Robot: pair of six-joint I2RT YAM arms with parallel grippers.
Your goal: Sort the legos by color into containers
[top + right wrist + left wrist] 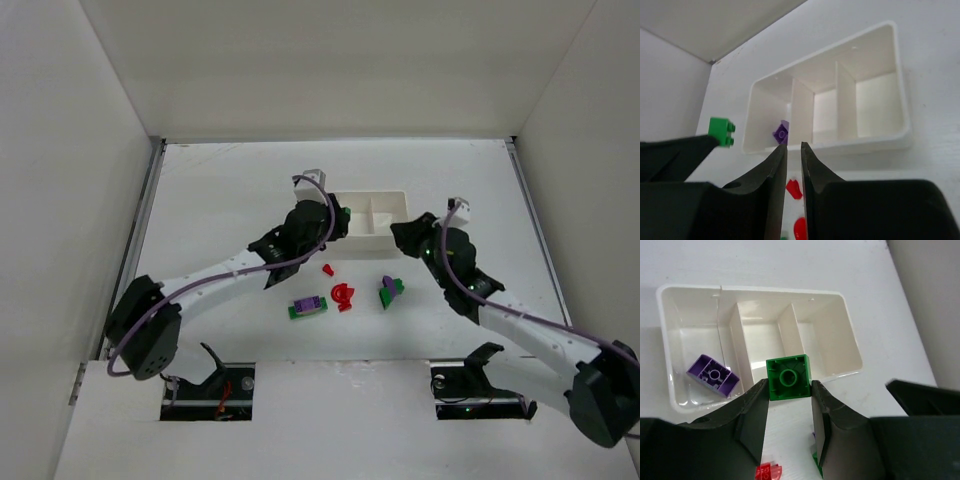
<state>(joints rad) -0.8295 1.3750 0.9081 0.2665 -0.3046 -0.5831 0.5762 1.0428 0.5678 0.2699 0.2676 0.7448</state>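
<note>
I am mid-delivery with a green piece: my left gripper (788,388) is closed only as far as the green brick (788,376) lets it, pinching the brick by two opposite sides with its hollow underside turned to the wrist camera. It hangs at the near rim of the white tray (760,292), roughly in line with the middle compartment (762,340), though I cannot tell whether it has crossed the wall yet. The left-hand compartment, as that camera sees it, already holds a purple brick (713,375) lying underside up; the other two look bare, so I judge green belongs in one of them. The next move calls for carrying the brick forward over the rim, clear of the thin dividers, and then opening. My right gripper (794,150) is slightly open with nothing between its fingers, hovering just short of the tray. On the desk (220,200) near the arms lie two red pieces (343,295) and two purple-and-green clumps (308,306), which look joined and may need separating.
</note>
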